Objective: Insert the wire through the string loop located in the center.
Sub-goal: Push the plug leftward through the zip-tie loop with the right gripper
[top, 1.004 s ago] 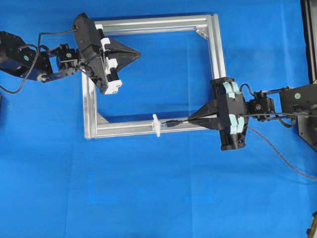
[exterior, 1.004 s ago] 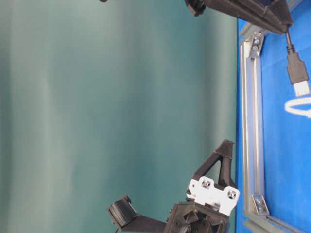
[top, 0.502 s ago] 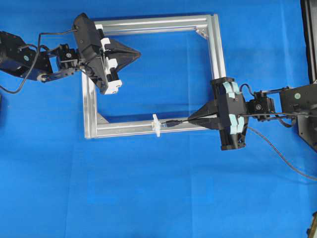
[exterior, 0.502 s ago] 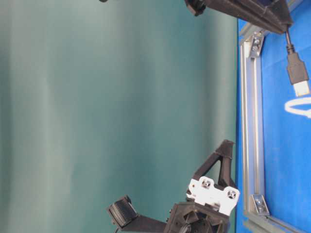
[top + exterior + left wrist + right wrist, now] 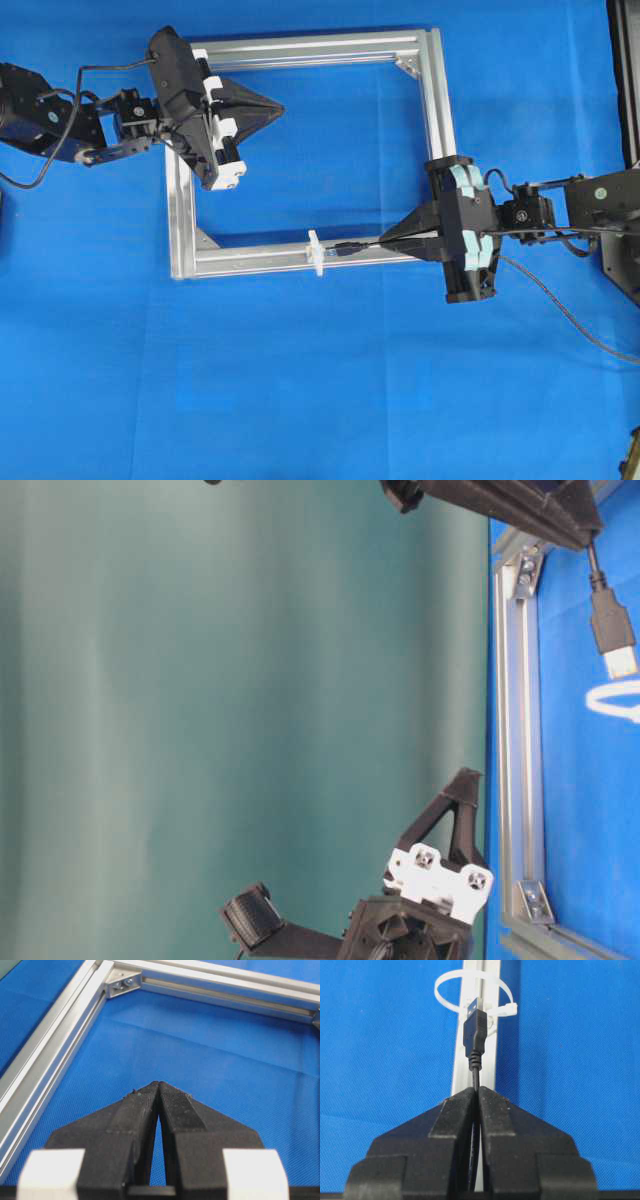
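My right gripper (image 5: 383, 240) (image 5: 476, 1090) is shut on the wire (image 5: 365, 246) (image 5: 475, 1072), just behind its dark plug (image 5: 474, 1030) (image 5: 612, 628). The plug points along the frame's near rail toward the white string loop (image 5: 316, 252) (image 5: 473, 991) (image 5: 612, 698). Its metallic tip sits right at the loop's opening, short of passing through. My left gripper (image 5: 280, 106) (image 5: 159, 1083) is shut and empty, hovering over the blue cloth inside the frame's top-left part, far from the loop.
The silver aluminium frame (image 5: 436, 90) (image 5: 45, 1055) lies flat on the blue cloth. The wire's slack (image 5: 570, 315) trails off to the right in front of my right arm. A dark fixture (image 5: 625, 70) stands at the right edge.
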